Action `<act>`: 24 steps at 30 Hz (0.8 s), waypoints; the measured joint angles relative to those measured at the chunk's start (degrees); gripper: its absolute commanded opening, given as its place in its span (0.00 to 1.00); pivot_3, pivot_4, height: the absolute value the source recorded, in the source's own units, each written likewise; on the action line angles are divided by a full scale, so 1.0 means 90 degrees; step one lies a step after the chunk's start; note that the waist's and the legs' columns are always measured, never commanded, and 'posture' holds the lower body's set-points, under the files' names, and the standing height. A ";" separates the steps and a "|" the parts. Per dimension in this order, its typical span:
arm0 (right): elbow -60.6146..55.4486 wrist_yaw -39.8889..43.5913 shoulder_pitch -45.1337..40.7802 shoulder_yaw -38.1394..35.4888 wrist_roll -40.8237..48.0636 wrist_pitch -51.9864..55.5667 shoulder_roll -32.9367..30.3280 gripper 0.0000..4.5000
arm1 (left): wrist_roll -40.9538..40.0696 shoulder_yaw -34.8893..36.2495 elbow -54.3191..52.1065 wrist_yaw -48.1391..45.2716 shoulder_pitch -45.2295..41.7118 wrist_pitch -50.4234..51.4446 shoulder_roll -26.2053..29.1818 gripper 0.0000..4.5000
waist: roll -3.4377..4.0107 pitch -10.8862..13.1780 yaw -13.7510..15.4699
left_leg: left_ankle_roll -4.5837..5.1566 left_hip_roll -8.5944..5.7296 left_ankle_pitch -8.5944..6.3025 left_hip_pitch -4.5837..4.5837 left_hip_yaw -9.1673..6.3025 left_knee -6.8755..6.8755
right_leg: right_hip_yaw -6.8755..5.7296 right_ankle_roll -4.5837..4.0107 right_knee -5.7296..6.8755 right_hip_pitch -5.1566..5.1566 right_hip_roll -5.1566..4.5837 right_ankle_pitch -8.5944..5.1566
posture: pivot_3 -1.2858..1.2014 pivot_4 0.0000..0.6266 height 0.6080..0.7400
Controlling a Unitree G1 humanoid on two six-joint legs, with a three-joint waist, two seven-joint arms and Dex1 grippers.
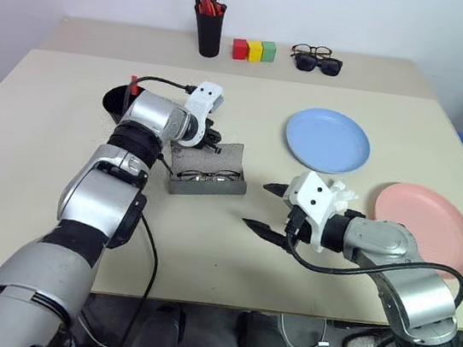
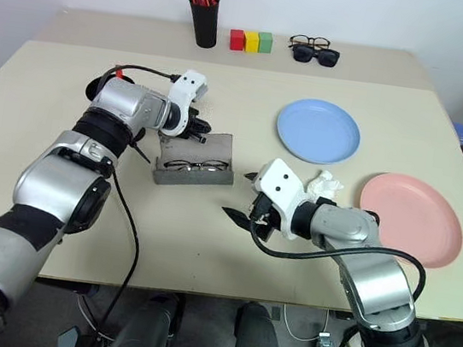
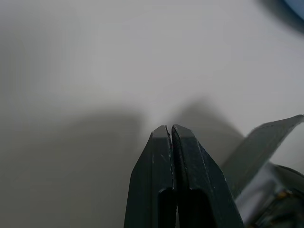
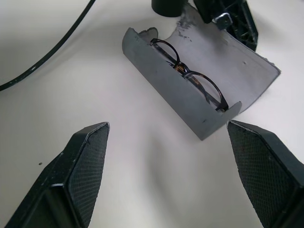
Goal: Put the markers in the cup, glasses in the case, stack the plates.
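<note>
While the beige table (image 1: 39,129) spreads under both arms, the pink plate (image 1: 427,225) lies at about four o'clock from the table's middle, near the right edge, and the light blue plate (image 1: 328,141) lies at about one o'clock, well apart from the pink one, so the two are not stacked. The grey case (image 1: 208,171) sits near the middle with its hinged lid standing up, and the glasses (image 4: 190,78) lie inside it along the front wall, lenses side by side. The wide black cup (image 1: 116,102) stands at about ten o'clock from the case, largely hidden behind the left forearm, with a red marker (image 1: 133,84) end poking up at its rim; the white-bodied marker cannot be made out.

The left gripper (image 3: 171,142) is clenched, its two fingers pressed flat together with nothing between them, at the raised lid's rear face; whether it touches the lid cannot be told. The right gripper (image 1: 265,208) hangs at about four o'clock from the case, released, its fingers spread wide and empty, pointing toward the case.

At twelve o'clock along the far edge stand a black pen holder (image 1: 208,30) of orange-capped markers, three coloured blocks (image 1: 255,51), and two more pairs of spectacles (image 1: 316,59).
</note>
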 measured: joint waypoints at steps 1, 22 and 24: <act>0.0000 -0.0020 -0.0001 0.0000 0.0014 0.0000 -0.0014 0.89 | 0.0020 -0.0009 -0.0034 -0.0152 0.0003 0.0043 0.0028 0.01 | 0.0000 0.0000 0.0000 | 0.0000 0.0000 0.0000 0.0000 0.0000 0.0000 | 0.0000 0.0000 0.0000 0.0000 0.0000 0.0000 | 0.52 0.24 1.00; 0.1508 -0.0171 -0.0796 -0.0085 -0.0069 -0.0744 -0.0534 0.89 | -0.0932 0.0017 -0.7598 -0.0795 0.3800 0.2169 0.1955 0.01 | 0.0008 -0.0003 -0.0003 | 0.0000 0.0004 0.0000 0.0013 0.0005 0.0000 | 0.0008 -0.0004 0.0004 0.0007 -0.0003 0.0000 | 0.52 0.24 1.00; 0.1967 -0.0402 -0.1085 -0.0089 -0.0295 -0.0798 -0.0558 0.89 | -0.0849 0.0058 -0.7866 -0.0813 0.4376 0.1220 0.2062 0.01 | 0.0008 -0.0003 -0.0011 | -0.0001 0.0004 0.0000 0.0015 0.0008 -0.0002 | 0.0011 -0.0006 0.0002 0.0007 -0.0004 0.0001 | 0.52 0.24 1.00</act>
